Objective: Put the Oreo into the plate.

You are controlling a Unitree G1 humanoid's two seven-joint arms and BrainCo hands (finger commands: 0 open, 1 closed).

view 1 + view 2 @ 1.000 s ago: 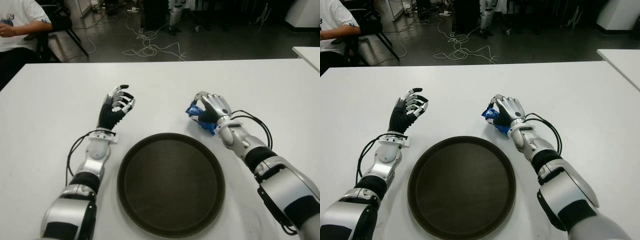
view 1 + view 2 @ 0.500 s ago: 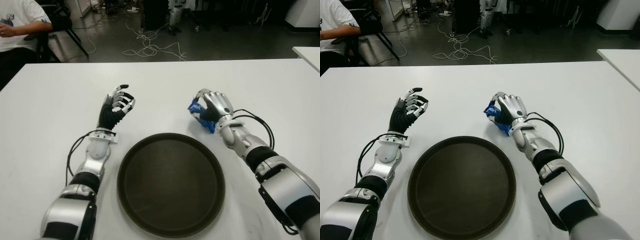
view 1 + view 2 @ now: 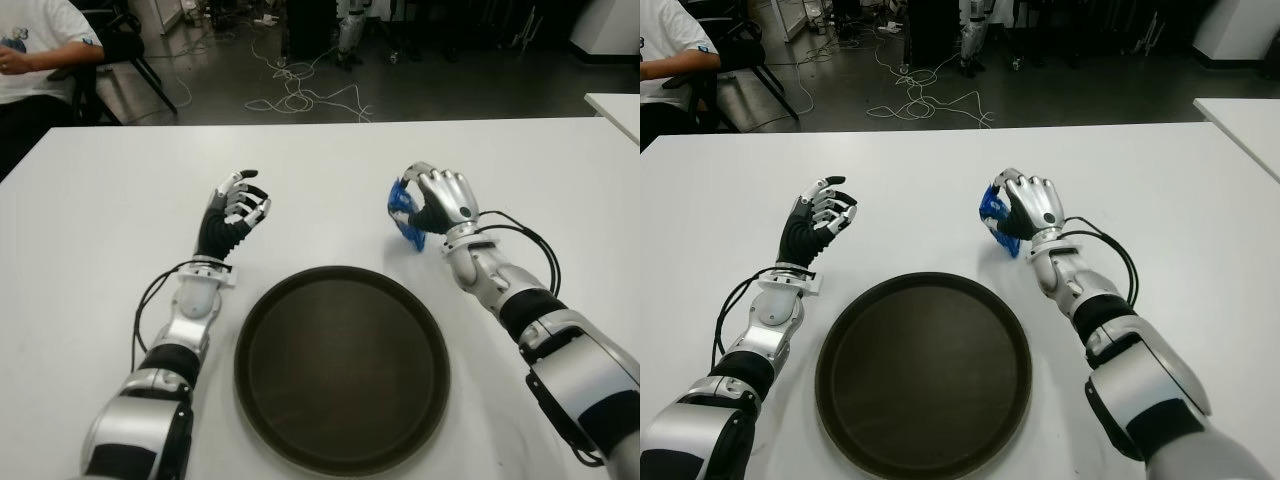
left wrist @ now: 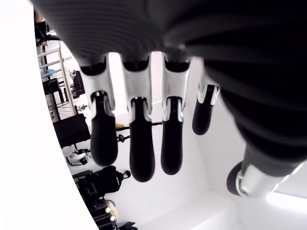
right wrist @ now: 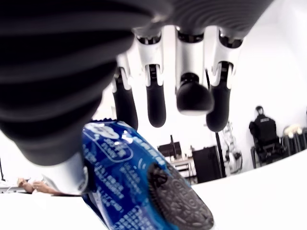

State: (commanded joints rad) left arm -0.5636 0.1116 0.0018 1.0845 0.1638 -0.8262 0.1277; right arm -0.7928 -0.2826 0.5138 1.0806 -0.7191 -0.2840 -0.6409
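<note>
A blue Oreo packet [image 3: 406,214] is held in my right hand [image 3: 437,205], fingers curled around it, lifted just above the white table [image 3: 330,170] behind the right rim of the plate. The right wrist view shows the Oreo packet [image 5: 139,182] close up against the palm with its cookie picture visible. The round dark brown plate [image 3: 342,365] lies on the table near me, with nothing in it. My left hand [image 3: 235,212] shows to the left of the plate, fingers relaxed and holding nothing.
A seated person in a white shirt [image 3: 30,45] is at the far left beyond the table. Cables [image 3: 300,95] lie on the dark floor behind. Another white table corner [image 3: 615,105] shows at the far right.
My right hand has risen and moved slightly right and back with the Oreo packet, tilting it more upright. The left hand has not moved.
</note>
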